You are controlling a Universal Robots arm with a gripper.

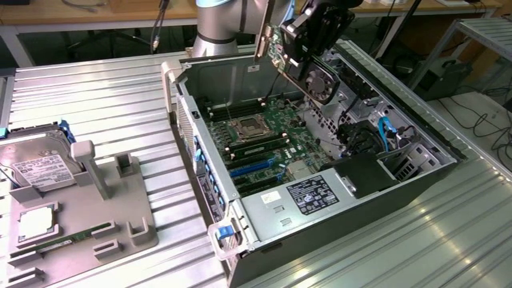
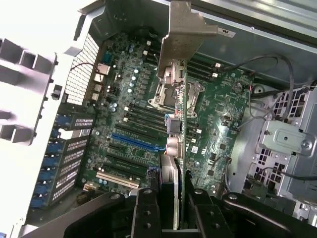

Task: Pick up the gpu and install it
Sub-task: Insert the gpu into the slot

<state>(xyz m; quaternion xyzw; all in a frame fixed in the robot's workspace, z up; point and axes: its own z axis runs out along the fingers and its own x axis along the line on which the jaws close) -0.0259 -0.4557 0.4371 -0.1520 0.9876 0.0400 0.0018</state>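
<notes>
Gripper (image 1: 304, 57) clamps the gpu (image 1: 320, 81), holding the card tilted at the upper centre of the exterior view, above the open computer case (image 1: 208, 78). The fan face shows, and the silver bracket (image 1: 262, 36) is uppermost, above the case's rim. In the wrist view the card hangs edge-on, clear of the motherboard (image 2: 223, 124). The blue slot (image 2: 136, 144) lies apart from its lower edge, and there is open room to the case walls.

Labels on hard drive (image 1: 36, 165), PSU (image 1: 316, 195): txt illegible.
</notes>
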